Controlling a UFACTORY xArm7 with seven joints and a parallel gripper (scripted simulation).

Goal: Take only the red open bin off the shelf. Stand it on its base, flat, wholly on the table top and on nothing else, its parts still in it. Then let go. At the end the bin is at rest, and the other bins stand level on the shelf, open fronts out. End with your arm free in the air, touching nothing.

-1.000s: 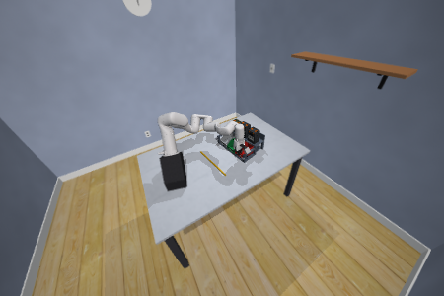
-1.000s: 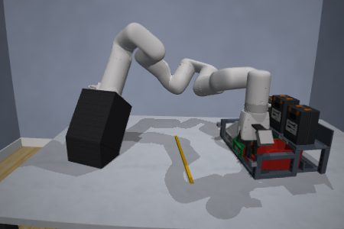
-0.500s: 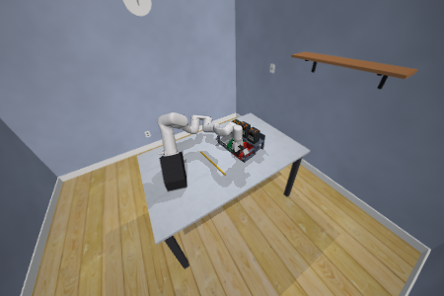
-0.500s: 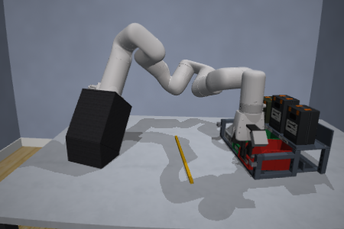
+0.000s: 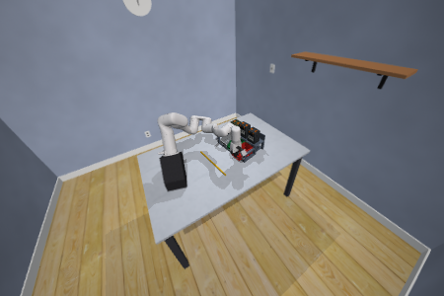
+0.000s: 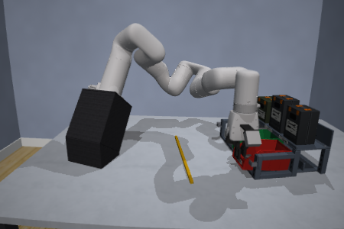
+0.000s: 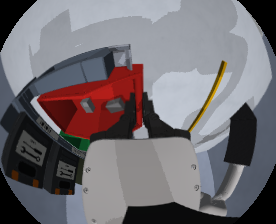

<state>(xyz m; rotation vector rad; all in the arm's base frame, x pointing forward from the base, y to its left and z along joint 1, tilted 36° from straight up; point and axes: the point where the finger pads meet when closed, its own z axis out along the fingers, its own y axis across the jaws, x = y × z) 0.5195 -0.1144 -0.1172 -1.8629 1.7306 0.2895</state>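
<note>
The red bin sits partly in the near end bay of the grey shelf, its front sticking out past the shelf's front post. It looks slightly skewed in the wrist view. Grey parts lie in it. My gripper points down and is shut on the red bin's front wall, one finger inside and one outside. The green bin is beside the red one, mostly hidden by the arm and gripper. Whether the red bin's base touches anything is hidden.
Black cases with tool labels stand on the shelf's raised rear deck. A yellow strip lies on the table between arm base and shelf. A wooden wall shelf hangs far off.
</note>
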